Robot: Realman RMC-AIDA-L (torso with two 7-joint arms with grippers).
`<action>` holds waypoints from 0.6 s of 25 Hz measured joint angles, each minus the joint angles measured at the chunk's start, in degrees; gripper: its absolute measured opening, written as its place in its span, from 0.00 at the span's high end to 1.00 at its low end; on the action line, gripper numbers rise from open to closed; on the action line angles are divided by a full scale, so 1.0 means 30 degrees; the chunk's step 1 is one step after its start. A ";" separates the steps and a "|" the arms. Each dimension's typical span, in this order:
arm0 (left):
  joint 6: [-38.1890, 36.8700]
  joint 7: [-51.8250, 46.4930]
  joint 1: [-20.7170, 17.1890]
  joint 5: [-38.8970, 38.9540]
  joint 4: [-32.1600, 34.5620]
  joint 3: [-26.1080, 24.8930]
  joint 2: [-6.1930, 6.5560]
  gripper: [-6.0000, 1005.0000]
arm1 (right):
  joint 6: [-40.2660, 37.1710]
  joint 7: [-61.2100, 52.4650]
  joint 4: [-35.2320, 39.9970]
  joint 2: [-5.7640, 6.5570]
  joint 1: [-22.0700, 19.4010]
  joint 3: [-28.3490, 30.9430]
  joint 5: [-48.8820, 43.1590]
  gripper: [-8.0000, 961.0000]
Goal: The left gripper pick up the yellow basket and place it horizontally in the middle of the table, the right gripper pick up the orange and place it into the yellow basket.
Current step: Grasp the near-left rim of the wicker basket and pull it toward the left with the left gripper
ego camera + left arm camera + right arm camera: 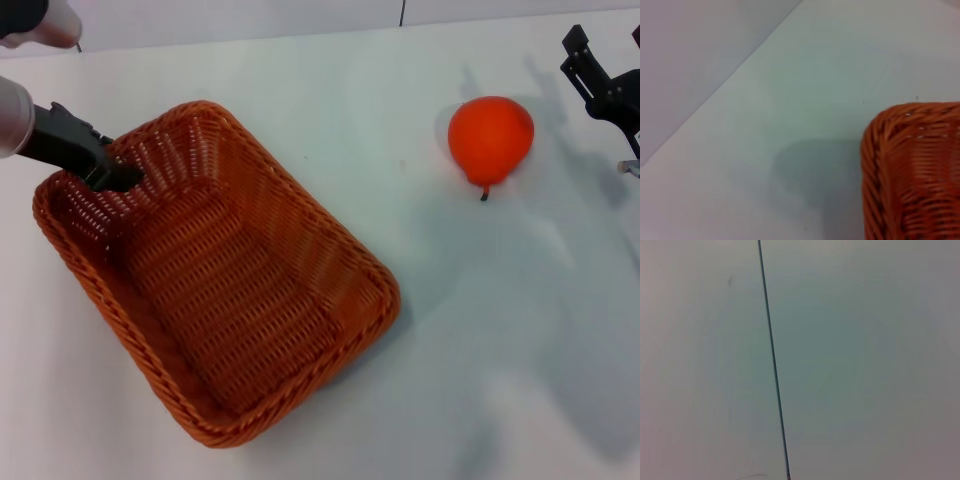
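Note:
The basket [250, 300], a large orange-brown wicker tray, lies at a slant on the white table, left of centre. My left gripper [112, 174] reaches down over its far-left rim, with its black tip inside the basket against the wall. The left wrist view shows one corner of the basket [910, 170] resting on the table. The orange [490, 138] lies on the table to the back right, well apart from the basket, stem toward me. My right gripper [605, 55] hangs open and empty at the right edge, just right of the orange.
The white table [480, 360] spreads to the front and right of the basket. A dark seam [772, 360] runs across the surface in the right wrist view. The table's far edge meets a pale wall [685, 60].

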State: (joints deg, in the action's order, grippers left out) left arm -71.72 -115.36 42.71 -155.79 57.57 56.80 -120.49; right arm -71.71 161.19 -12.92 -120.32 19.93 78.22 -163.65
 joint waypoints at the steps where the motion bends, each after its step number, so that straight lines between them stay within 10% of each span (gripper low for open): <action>1: 0.0069 0.0027 -0.0031 -0.0284 0.0050 0.0119 -0.0086 0.37 | -0.0001 0.0001 0.0000 -0.0001 -0.0011 0.0010 0.0000 0.05; 15: -0.0704 -0.0643 0.0018 -0.1183 0.0821 -0.0092 -0.0271 0.76 | 0.0168 0.0000 0.0001 -0.0001 0.0060 0.0126 0.0001 0.05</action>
State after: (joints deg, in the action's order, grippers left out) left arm -73.84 -117.29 42.76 -159.34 60.04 56.53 -121.30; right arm -71.21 161.19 -12.92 -120.32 20.11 78.60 -163.65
